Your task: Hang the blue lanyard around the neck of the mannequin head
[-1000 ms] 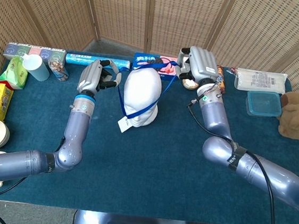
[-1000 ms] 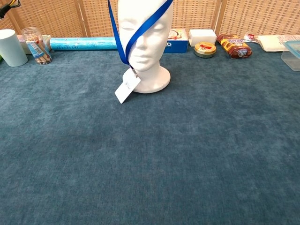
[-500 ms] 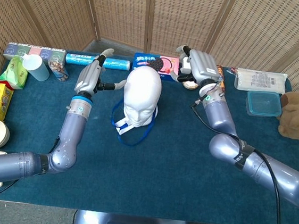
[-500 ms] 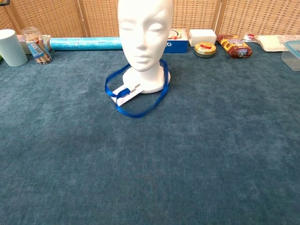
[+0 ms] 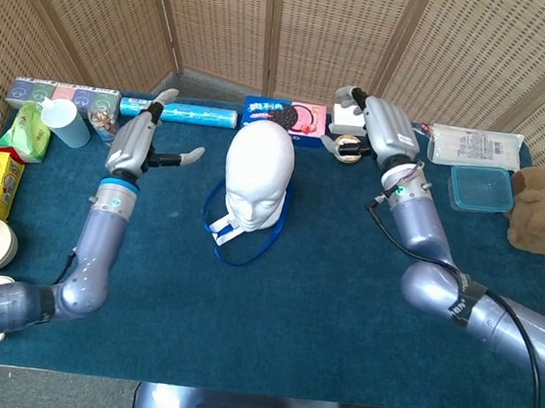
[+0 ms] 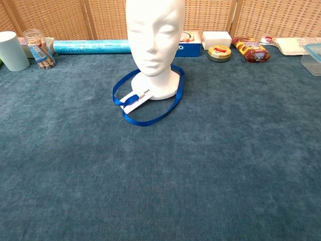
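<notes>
The white mannequin head point(image 5: 257, 173) point(image 6: 154, 40) stands upright on the blue cloth. The blue lanyard point(image 5: 244, 252) point(image 6: 150, 116) lies in a loop around its base, resting on the cloth, with the white card point(image 5: 222, 230) point(image 6: 135, 101) in front on the left. My left hand point(image 5: 141, 137) hovers to the left of the head, fingers spread, holding nothing. My right hand point(image 5: 383, 130) is raised to the right and behind the head, fingers apart and empty. Neither hand shows in the chest view.
Along the back edge sit a blue roll point(image 6: 90, 46), a jar point(image 6: 39, 48), a white cup point(image 6: 11, 50), a cookie box point(image 5: 286, 118), a small tin point(image 6: 219, 52) and snack packs point(image 6: 251, 49). A lidded tub point(image 5: 481, 189) and plush toy point(image 5: 543, 208) sit at right.
The lanyard, stretched over the mannequin's face a second ago, has dropped around its base. Both hands have let go and drawn outward, away from the head.
</notes>
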`<state>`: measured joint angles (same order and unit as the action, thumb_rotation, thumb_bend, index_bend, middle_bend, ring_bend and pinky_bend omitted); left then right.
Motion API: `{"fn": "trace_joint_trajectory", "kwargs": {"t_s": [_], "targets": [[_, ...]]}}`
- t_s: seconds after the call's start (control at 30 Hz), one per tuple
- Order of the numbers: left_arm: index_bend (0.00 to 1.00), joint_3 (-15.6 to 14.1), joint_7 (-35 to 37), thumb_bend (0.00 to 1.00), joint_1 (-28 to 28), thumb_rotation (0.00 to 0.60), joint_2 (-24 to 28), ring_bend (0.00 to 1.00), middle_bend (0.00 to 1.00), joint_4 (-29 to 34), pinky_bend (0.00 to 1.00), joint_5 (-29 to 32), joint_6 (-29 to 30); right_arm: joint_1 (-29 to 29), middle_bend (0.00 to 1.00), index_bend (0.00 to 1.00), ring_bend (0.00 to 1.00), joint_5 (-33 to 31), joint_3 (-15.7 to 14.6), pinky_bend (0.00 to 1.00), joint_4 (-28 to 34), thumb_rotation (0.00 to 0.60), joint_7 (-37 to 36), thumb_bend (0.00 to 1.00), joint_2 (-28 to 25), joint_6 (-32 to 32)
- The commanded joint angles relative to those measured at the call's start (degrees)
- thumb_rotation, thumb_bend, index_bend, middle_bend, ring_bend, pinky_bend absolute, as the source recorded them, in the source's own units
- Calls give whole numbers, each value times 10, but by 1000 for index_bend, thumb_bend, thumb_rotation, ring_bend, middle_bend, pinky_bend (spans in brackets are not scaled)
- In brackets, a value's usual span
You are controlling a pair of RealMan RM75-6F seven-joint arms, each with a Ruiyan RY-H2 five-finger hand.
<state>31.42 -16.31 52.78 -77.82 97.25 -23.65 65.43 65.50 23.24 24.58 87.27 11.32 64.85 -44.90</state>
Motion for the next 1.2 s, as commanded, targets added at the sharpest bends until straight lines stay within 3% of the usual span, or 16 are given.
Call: {"fn": "trace_joint_trajectory", "kwargs": {"t_s": [0.03,0.2,0.47,0.97,1.1,1.2], "targets": [[56,-37,-11,164,-31,433,36,20,101,26,188,-37,-4,-37,292,214,297,48,-4,366,41,428,-21,302,-19,-33],[56,-88,-11,171,-80,436,89,20,101,60,186,-102,-4,-94,292,214,298,127,-18,366,98,430,-48,301,-39,-88],[56,-164,38,171,-174,443,182,19,102,110,183,-208,-10,-197,306,223,308,239,-76,374,191,431,-40,302,-78,-189],[90,-257,146,181,-316,472,255,45,101,137,183,-364,45,-355,358,282,351,367,-187,398,274,433,0,346,-125,-315],[137,-284,190,203,-355,478,278,71,125,149,183,-410,56,-403,369,296,374,401,-215,410,283,430,16,360,-128,-365],[171,-298,183,211,-379,489,280,97,153,147,183,-438,86,-432,383,313,384,422,-228,416,284,432,28,366,-128,-398]]}}
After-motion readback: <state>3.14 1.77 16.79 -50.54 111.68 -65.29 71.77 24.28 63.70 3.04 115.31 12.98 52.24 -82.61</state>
